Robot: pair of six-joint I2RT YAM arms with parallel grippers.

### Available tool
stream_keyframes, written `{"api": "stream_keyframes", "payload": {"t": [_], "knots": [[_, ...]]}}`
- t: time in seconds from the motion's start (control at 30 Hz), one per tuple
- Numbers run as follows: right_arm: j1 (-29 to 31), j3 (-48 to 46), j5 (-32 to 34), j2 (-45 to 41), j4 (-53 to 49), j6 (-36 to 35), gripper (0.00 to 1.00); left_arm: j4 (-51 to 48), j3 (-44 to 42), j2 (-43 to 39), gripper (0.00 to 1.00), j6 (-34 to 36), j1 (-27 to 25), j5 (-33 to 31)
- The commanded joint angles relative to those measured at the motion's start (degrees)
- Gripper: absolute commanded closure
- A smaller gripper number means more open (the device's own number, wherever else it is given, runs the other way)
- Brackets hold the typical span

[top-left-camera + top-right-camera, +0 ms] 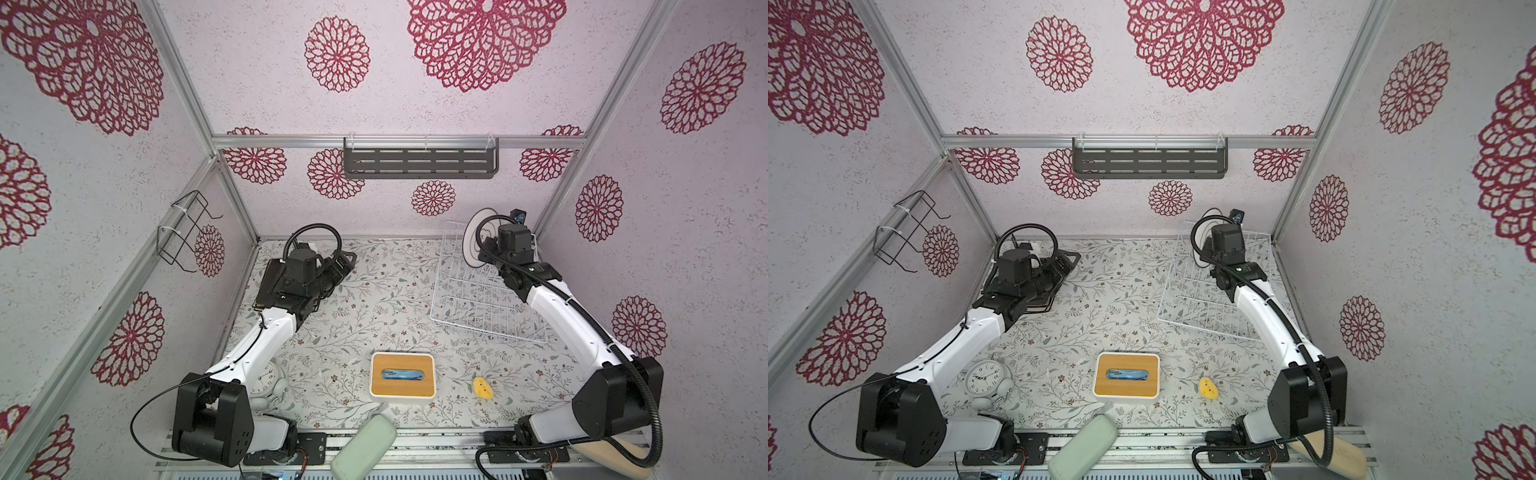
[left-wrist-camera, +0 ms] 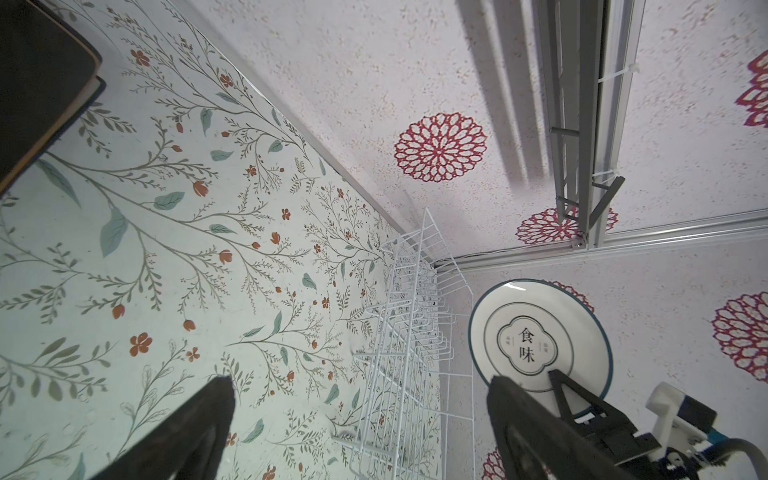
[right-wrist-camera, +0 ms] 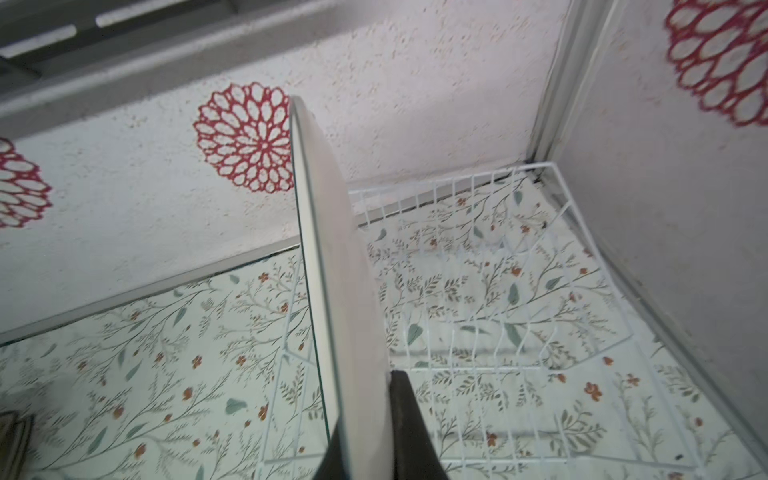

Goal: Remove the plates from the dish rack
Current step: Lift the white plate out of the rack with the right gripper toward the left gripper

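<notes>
**Plate count: one in the air, a dark stack on the table**

Counted: one round plate [image 2: 536, 332] is lifted on edge above the far end of the dish rack [image 1: 478, 291], at about 1 o'clock on the table [image 1: 374, 299]. The one rack sits at 2 o'clock with nothing between its tines. One stack of dark square plates [image 2: 37, 83] lies at 10 o'clock; how many it holds cannot be told.

The right tool [image 2: 575, 397] is pressed together on the round plate's rim. The left tool [image 2: 361, 382] is spread wide over bare table to the right of the dark stack, gripping nothing.

Also on the table are one white box with a bamboo top [image 1: 382, 382] at 6 o'clock, one alarm clock [image 1: 984, 376] at 8 o'clock and one small yellow piece [image 1: 483, 388] at 5 o'clock.

Writing: the round plate's centre reads 食味 inside a dark lobed frame. Smaller characters beside it are too small to read. The clock face carries numerals.

The table has a pale cover printed with green sprigs and small red flowers. Speckled walls carry dark red rosettes and are framed by aluminium rails. One dark grey slotted shelf [image 1: 419, 162] hangs on the wall at 12 o'clock, and one black wire bracket [image 1: 183, 232] on the wall at 9 o'clock.
</notes>
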Motion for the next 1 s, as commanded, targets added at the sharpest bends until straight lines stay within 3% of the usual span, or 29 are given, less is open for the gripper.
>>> {"api": "stream_keyframes", "payload": {"t": [0.0,0.43,0.8,0.97], "knots": [[-0.9,-1.2,-7.8,-5.0,6.6,7.7,1.0,6.3,-0.3,1.6,0.0,-3.1,-0.6,2.2],[-1.6,-15.9,-20.0,-9.2,22.4,25.6,1.0,12.6,2.0,7.6,0.01,-6.8,-2.6,5.4],[-0.7,-22.2,-32.5,-5.1,38.9,39.9,1.0,17.1,2.9,10.4,0.03,-9.2,-4.3,6.2],[2.7,-19.8,-34.7,-1.3,38.8,39.1,1.0,18.0,3.5,11.1,0.05,-9.2,-5.2,7.0]]}}
